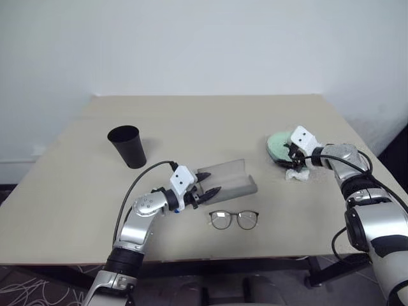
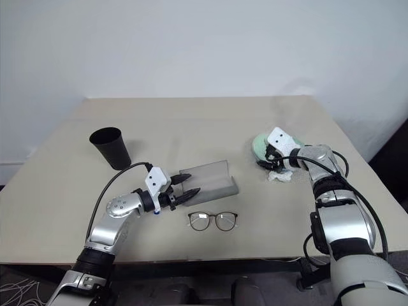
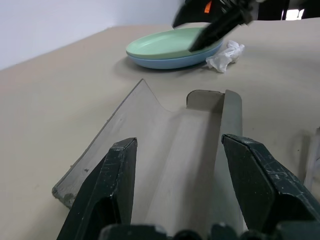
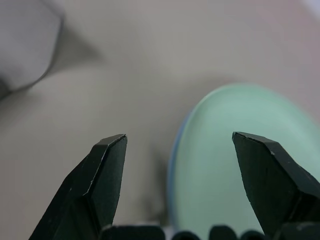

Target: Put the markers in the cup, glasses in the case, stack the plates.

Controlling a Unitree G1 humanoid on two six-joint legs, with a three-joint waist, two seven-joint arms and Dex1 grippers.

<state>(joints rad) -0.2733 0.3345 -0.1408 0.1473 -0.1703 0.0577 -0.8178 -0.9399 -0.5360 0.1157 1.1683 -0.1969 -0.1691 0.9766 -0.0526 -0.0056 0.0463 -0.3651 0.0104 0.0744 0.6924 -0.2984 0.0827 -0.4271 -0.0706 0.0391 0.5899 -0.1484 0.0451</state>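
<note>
One black cup point(image 1: 128, 146) stands upright at the left of the table point(image 1: 210, 118), well apart from everything else, with bare tabletop all round it. Near the middle lies one grey case point(image 1: 227, 178), lid swung up. The left gripper point(image 1: 206, 191) hovers at the case's near-left end, fingers spread wide and holding nothing; its wrist view looks straight down the open case between the two fingers point(image 3: 107, 185). One pair of glasses point(image 1: 234, 219) lies flat just in front of the case, close to the table's near edge. At the right, two plates sit stacked, the mint green plate point(image 3: 170, 43) on the light blue plate point(image 3: 165, 61); the blue rim is clear in the left wrist view. One crumpled white paper point(image 3: 225, 55) lies just beside the stack. The right gripper point(image 4: 177, 145) hangs over the stack's near edge, fingers wide apart and empty. The far half of the table is open.
</note>
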